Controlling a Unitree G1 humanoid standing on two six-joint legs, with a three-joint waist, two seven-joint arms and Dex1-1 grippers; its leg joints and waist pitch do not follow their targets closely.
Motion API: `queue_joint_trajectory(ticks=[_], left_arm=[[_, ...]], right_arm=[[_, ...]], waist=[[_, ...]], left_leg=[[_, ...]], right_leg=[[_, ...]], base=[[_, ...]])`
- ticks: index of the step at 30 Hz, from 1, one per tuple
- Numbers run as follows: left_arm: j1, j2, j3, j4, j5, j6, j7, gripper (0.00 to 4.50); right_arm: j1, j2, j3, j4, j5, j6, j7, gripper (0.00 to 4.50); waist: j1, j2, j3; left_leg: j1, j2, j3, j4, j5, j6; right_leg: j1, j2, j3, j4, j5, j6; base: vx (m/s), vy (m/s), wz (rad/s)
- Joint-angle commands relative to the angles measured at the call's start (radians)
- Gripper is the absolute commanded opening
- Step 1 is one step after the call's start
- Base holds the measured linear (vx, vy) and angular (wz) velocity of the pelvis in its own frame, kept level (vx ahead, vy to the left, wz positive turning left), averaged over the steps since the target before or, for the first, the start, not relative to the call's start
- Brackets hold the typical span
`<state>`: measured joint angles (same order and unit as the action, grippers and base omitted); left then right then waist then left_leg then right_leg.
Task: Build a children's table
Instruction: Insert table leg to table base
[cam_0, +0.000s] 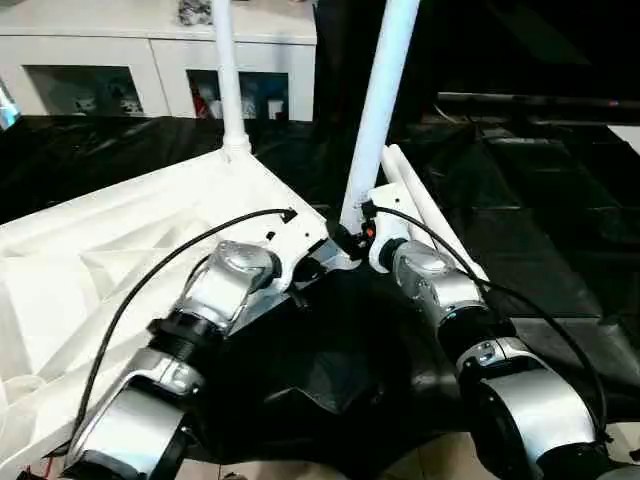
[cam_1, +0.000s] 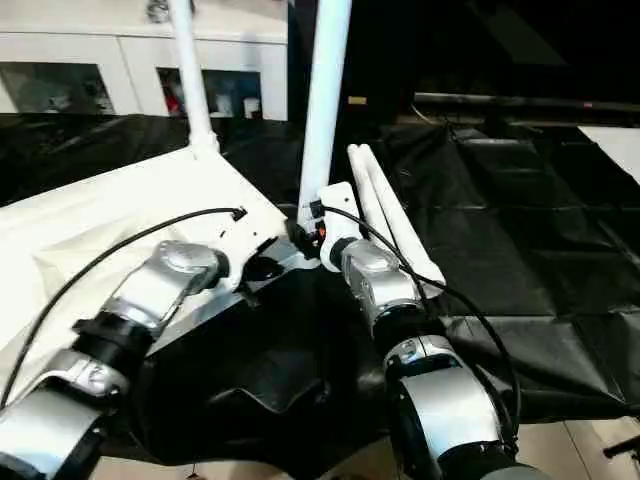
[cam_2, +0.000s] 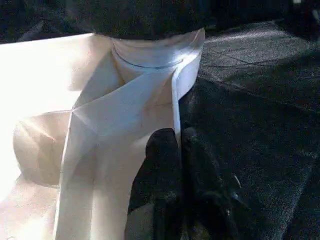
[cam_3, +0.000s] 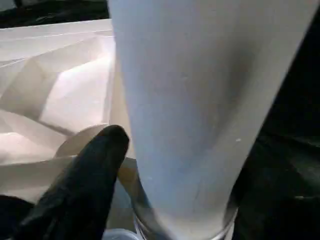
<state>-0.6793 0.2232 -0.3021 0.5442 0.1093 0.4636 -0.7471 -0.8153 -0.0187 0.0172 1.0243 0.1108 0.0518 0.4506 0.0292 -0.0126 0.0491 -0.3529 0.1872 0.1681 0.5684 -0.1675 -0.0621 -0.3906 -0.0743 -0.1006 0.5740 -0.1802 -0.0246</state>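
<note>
The white tabletop (cam_0: 110, 235) lies upside down on black sheeting, ribs facing up. One white leg (cam_0: 227, 80) stands upright in the far corner socket. A second leg (cam_0: 378, 110) stands in the near corner socket (cam_2: 150, 55). My right gripper (cam_0: 345, 238) is at this leg's base, jaws open around the tube; one black finger (cam_3: 95, 170) stands a sliver off it and the other is hidden behind it. My left gripper (cam_2: 178, 137) is shut on the tabletop's thin rim just beside that corner. Two more legs (cam_0: 430, 215) lie side by side on the sheeting to the right.
Black plastic sheeting (cam_0: 540, 210) covers the work table around the tabletop, bunched into folds between my forearms. A white glass-door cabinet (cam_0: 150, 60) stands along the back. Black cables loop over both wrists. Pale bare floor shows at the near right corner.
</note>
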Motion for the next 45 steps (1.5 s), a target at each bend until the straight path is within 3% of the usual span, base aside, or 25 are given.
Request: queue_joint_trajectory(ticks=[1, 4, 6, 7, 10, 13, 15, 21, 27, 28, 31, 37, 45], left_arm=[[0.004, 0.0, -0.017, -0.052, -0.022, -0.066, -0.05, 0.0], [0.028, 0.018, -0.001, -0.072, -0.054, -0.102, -0.097, 0.0], [0.042, 0.034, -0.002, -0.08, -0.061, -0.146, -0.124, 0.0], [0.049, 0.043, 0.0, -0.085, -0.067, -0.148, -0.14, 0.0], [0.069, 0.061, 0.0, -0.102, -0.087, -0.18, -0.192, 0.0], [0.095, 0.096, -0.01, -0.124, -0.101, -0.213, -0.255, 0.0], [0.104, 0.114, -0.017, -0.127, -0.101, -0.229, -0.281, 0.0], [0.125, 0.16, -0.024, -0.124, -0.11, -0.272, -0.355, 0.0], [0.142, 0.185, -0.028, -0.137, -0.121, -0.283, -0.411, 0.0], [0.143, 0.186, -0.028, -0.138, -0.122, -0.284, -0.414, 0.0], [0.148, 0.195, -0.034, -0.138, -0.12, -0.296, -0.427, 0.0], [0.148, 0.199, -0.034, -0.139, -0.121, -0.297, -0.43, 0.0], [0.138, 0.162, -0.007, -0.111, -0.122, -0.255, -0.364, 0.0]], right_arm=[[0.035, 0.002, 0.04, 0.008, -0.015, 0.018, 0.071, 3.69], [0.055, -0.025, 0.05, -0.069, 0.003, 0.031, 0.175, 3.88], [0.071, -0.046, 0.064, -0.115, 0.005, 0.04, 0.227, 3.88], [0.081, -0.06, 0.071, -0.141, 0.008, 0.048, 0.255, 3.88], [0.103, -0.091, 0.084, -0.197, 0.01, 0.059, 0.314, 3.88], [0.143, -0.144, 0.105, -0.301, 0.014, 0.084, 0.398, 3.88], [0.174, -0.178, 0.118, -0.375, 0.022, 0.106, 0.448, 3.88], [0.267, -0.273, 0.158, -0.535, 0.021, 0.135, 0.553, 3.88], [0.302, -0.289, 0.167, -0.584, 0.02, 0.167, 0.565, 3.88], [0.304, -0.29, 0.168, -0.586, 0.019, 0.168, 0.565, 3.61], [0.31, -0.293, 0.181, -0.598, 0.006, 0.173, 0.558, 3.54], [0.316, -0.285, 0.18, -0.621, 0.011, 0.199, 0.559, 2.82], [0.334, -0.259, 0.182, -0.589, -0.001, 0.219, 0.491, 2.7]], waist=[[0.002, 0.009, -0.048], [0.016, 0.003, -0.066], [0.019, 0.004, -0.065], [0.021, 0.003, -0.068], [0.031, 0.002, -0.07], [0.037, 0.004, -0.067], [0.038, -0.001, -0.064], [0.053, -0.001, -0.061], [0.056, 0.0, -0.065], [0.056, 0.0, -0.065], [0.056, -0.001, -0.067], [0.058, -0.002, -0.067], [0.056, -0.005, -0.066]], left_leg=[[0.01, 0.046, -0.026, -0.077, -0.463, -0.002], [0.001, 0.049, -0.007, -0.067, -0.288, 0.032], [-0.004, 0.049, -0.004, -0.064, -0.24, 0.053], [-0.011, 0.048, -0.003, -0.062, -0.19, 0.069], [-0.01, 0.049, 0.0, -0.058, -0.119, 0.096], [-0.004, 0.052, 0.001, -0.059, -0.13, 0.091], [-0.004, 0.053, 0.002, -0.061, -0.151, 0.084], [0.001, 0.053, 0.002, -0.063, -0.204, 0.047], [-0.002, 0.05, 0.001, -0.06, -0.176, 0.043], [-0.001, 0.05, 0.001, -0.06, -0.172, 0.044], [-0.002, 0.05, 0.001, -0.057, -0.151, 0.051], [-0.001, 0.05, 0.001, -0.056, -0.158, 0.048], [-0.001, 0.049, 0.002, -0.055, -0.164, 0.04]], right_leg=[[0.022, -0.089, 0.055, -0.096, -0.488, -0.125], [0.032, -0.082, 0.065, -0.066, -0.251, -0.187], [0.034, -0.079, 0.064, -0.059, -0.181, -0.209], [0.044, -0.079, 0.062, -0.05, -0.126, -0.22], [0.047, -0.078, 0.061, -0.038, -0.037, -0.242], [0.046, -0.077, 0.06, -0.042, -0.067, -0.242], [0.045, -0.074, 0.06, -0.045, -0.103, -0.226], [0.041, -0.079, 0.063, -0.057, -0.229, -0.178], [0.043, -0.076, 0.062, -0.051, -0.188, -0.184], [0.043, -0.077, 0.062, -0.051, -0.18, -0.187], [0.044, -0.075, 0.061, -0.043, -0.131, -0.199], [0.045, -0.076, 0.062, -0.044, -0.149, -0.198], [0.044, -0.076, 0.062, -0.045, -0.172, -0.192]], base=[[0.0, 0.0, 0.0], [0.0, 0.0, 0.0], [0.0, 0.0, 0.0], [0.053, -0.028, 0.02], [0.0, 0.0, 0.0], [0.0, 0.0, 0.0], [0.0, 0.0, 0.0], [0.0, 0.0, 0.0], [0.0, 0.0, 0.0], [0.0, 0.0, 0.0], [0.0, 0.0, 0.0], [0.0, 0.0, 0.0], [0.0, 0.0, 0.0]])
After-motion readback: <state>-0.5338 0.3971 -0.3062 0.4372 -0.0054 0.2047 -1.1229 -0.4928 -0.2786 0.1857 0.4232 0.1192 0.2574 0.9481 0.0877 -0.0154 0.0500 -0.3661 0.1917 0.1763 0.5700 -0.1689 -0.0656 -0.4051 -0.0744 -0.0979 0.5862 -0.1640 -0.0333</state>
